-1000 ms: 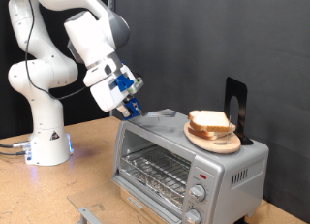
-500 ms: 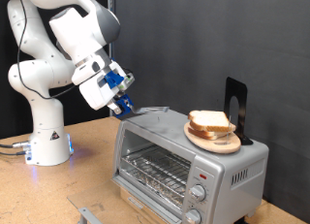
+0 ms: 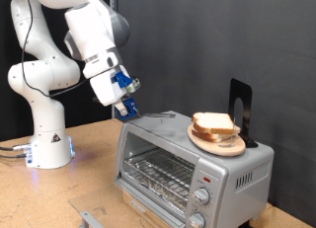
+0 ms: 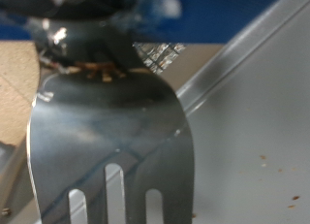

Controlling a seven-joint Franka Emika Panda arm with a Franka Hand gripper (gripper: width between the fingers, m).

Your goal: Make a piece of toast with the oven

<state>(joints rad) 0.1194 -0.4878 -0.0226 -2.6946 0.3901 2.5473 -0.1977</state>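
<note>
My tool [image 3: 125, 106] is clamped on a slotted metal spatula [image 4: 107, 137], hovering just above the top edge of the silver toaster oven [image 3: 188, 159] at the exterior view's left. The bread slices [image 3: 215, 125] sit stacked on a round wooden plate [image 3: 217, 143] atop the oven, which stands on the table [image 3: 89, 179].
</note>
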